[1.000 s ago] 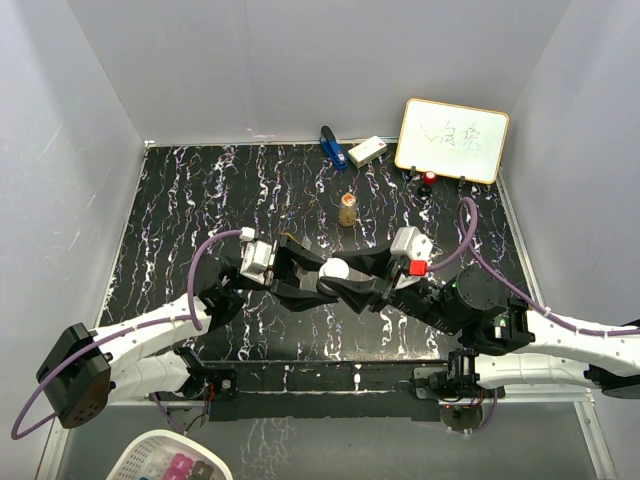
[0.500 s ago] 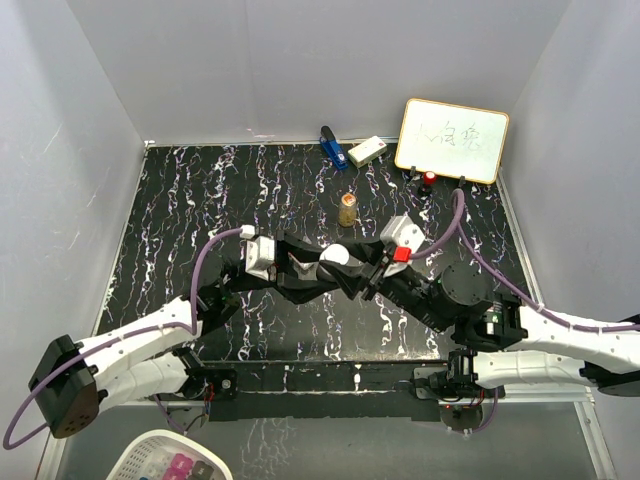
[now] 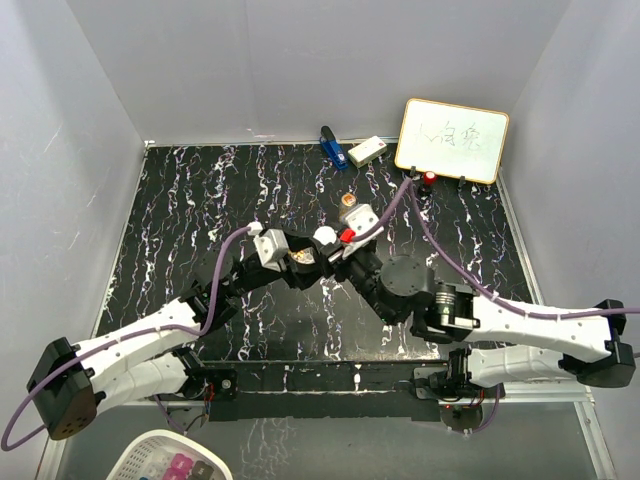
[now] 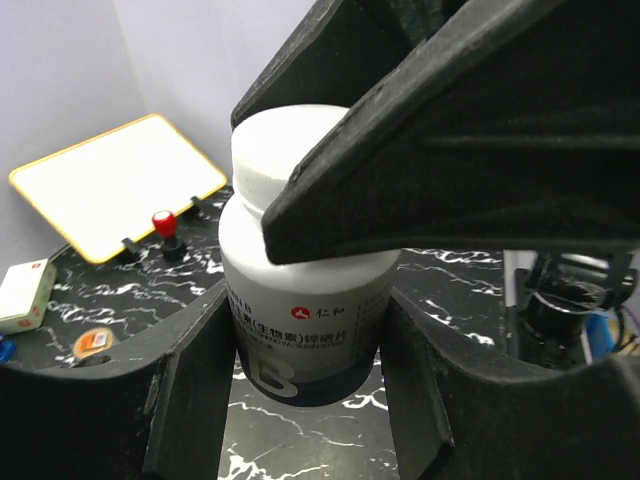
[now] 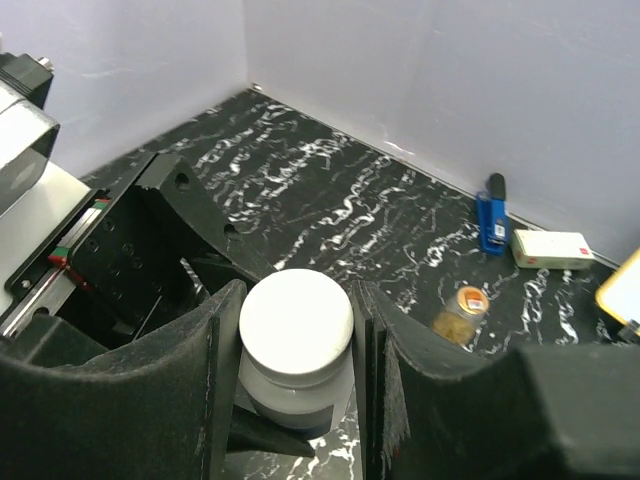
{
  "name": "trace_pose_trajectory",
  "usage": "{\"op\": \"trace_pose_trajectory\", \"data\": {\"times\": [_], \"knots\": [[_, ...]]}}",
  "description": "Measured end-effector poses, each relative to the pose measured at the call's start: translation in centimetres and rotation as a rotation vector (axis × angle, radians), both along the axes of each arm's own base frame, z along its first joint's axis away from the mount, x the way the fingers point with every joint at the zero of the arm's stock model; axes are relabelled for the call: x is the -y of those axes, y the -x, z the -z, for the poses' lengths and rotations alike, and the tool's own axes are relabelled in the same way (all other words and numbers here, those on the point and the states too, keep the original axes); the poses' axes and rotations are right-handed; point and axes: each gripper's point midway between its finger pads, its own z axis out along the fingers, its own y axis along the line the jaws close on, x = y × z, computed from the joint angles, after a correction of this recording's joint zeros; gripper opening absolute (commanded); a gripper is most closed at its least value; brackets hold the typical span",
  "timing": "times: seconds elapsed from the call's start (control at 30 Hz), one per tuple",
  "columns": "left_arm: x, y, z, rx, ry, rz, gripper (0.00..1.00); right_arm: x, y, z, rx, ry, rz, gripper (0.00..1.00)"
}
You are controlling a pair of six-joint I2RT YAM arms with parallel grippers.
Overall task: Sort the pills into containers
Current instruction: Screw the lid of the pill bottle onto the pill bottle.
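A bottle (image 4: 305, 330) with a white label, a dark blue base and a white round cap (image 5: 296, 318) is held between both grippers near the table's middle (image 3: 324, 237). My left gripper (image 4: 305, 385) is shut on the bottle's body, one finger on each side, and the bottle seems lifted off the table. My right gripper (image 5: 296, 355) comes from the side and is shut on the cap. In the top view the left gripper (image 3: 303, 262) and right gripper (image 3: 330, 247) meet there. The golden-amber bottle (image 5: 459, 311) stands upright just behind (image 3: 348, 200). The clear sectioned box is partly in view.
A blue object (image 3: 330, 146) and a white rectangular block (image 3: 366, 151) lie at the back edge. A whiteboard (image 3: 452, 140) leans at the back right with a red-knobbed stand (image 3: 429, 178) in front. A white basket (image 3: 170, 462) sits below the table's near left.
Both grippers have moved toward the back of the table with the bottle between them. The right arm has swung left, and its wrist now partly covers the amber bottle.
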Motion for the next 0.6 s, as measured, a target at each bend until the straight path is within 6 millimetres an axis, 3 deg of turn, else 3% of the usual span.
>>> {"op": "trace_pose_trajectory", "data": {"times": [0.33,0.43,0.47,0.53,0.6], "knots": [[0.0,-3.4,3.2,-0.009,-0.100,-0.160,0.00,-0.4,-2.8,3.4,-0.018,0.131,0.205,0.06],[-0.1,-4.0,3.4,0.006,-0.107,-0.185,0.00,-0.1,-3.3,3.5,-0.021,0.142,0.255,0.10],[-0.2,-4.1,3.2,0.012,-0.103,-0.194,0.00,-0.1,-3.4,3.3,-0.022,0.139,0.267,0.13],[-0.3,-4.4,2.8,0.024,-0.093,-0.210,0.00,-0.2,-3.6,2.9,-0.023,0.135,0.287,0.33],[-0.4,-4.5,2.7,0.031,-0.090,-0.221,0.00,-0.2,-3.7,2.7,-0.025,0.134,0.299,0.46]]}}
